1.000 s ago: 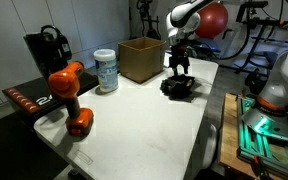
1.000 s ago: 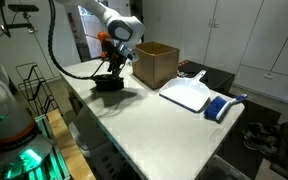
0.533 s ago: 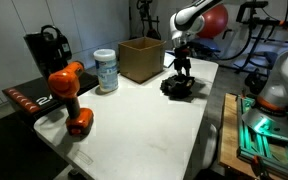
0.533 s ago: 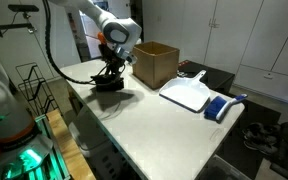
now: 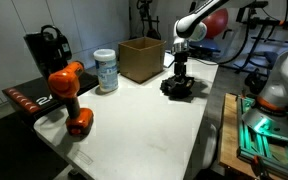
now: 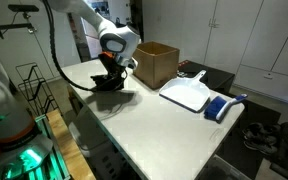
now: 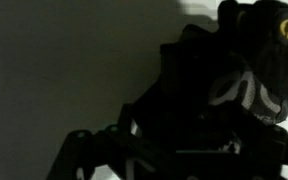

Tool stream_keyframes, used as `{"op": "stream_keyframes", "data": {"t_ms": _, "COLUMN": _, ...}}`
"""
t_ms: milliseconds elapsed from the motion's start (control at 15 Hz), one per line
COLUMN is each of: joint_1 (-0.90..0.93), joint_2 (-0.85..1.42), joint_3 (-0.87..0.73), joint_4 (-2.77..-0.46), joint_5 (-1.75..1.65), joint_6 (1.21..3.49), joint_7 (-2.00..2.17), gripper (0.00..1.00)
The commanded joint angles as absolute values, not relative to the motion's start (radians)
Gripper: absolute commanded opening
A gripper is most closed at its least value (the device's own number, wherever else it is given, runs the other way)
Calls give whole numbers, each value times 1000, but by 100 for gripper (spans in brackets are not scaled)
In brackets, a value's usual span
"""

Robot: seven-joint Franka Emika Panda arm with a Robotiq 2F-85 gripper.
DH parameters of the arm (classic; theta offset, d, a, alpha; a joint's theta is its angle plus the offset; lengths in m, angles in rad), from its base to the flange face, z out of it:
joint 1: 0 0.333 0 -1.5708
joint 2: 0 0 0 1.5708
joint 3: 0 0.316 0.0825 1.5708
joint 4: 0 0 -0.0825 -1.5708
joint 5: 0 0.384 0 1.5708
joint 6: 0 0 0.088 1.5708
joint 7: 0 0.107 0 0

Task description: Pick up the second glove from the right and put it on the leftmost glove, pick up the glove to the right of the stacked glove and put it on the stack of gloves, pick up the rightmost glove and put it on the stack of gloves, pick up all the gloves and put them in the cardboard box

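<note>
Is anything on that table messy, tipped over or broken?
Nothing looks spilled or broken. The only untidy thing is the stack of gloves, a lumpy black heap near the cardboard box, with the gripper at its top.

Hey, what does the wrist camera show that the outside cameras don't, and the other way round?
Only the wrist view: grey and yellow markings on the stack of gloves, seen close up. Only the exterior views: the cardboard box, a white canister and an orange drill. Both: the gloves with the gripper right over them. No view shows whether its fingers are open.
</note>
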State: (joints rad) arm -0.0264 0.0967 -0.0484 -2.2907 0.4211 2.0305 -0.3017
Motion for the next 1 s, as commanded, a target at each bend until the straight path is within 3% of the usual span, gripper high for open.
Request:
{"op": "stream_keyframes", "data": {"t_ms": 0, "joint_1": -41, "joint_2": 130, "joint_3": -25, "joint_4": -2308, "joint_5": 519, "joint_6": 2082, "joint_7": -422, "gripper": 100}}
{"op": "stream_keyframes", "data": {"t_ms": 267, "joint_1": -47, "joint_2": 173, "joint_3": -16, "joint_4": -2295, "joint_5": 572, "joint_6": 2093, "joint_7": -494, "gripper": 100}}
{"op": "stream_keyframes", "data": {"t_ms": 333, "joint_1": -49, "joint_2": 183, "joint_3": -14, "joint_4": -2291, "joint_5": 578, "joint_6": 2092, "joint_7": -508, "gripper": 80}}
{"op": "stream_keyframes", "data": {"t_ms": 933, "joint_1": -61, "joint_2": 193, "joint_3": 0, "joint_4": -2261, "joint_5": 584, "joint_6": 2071, "joint_7": -543, "gripper": 17}}
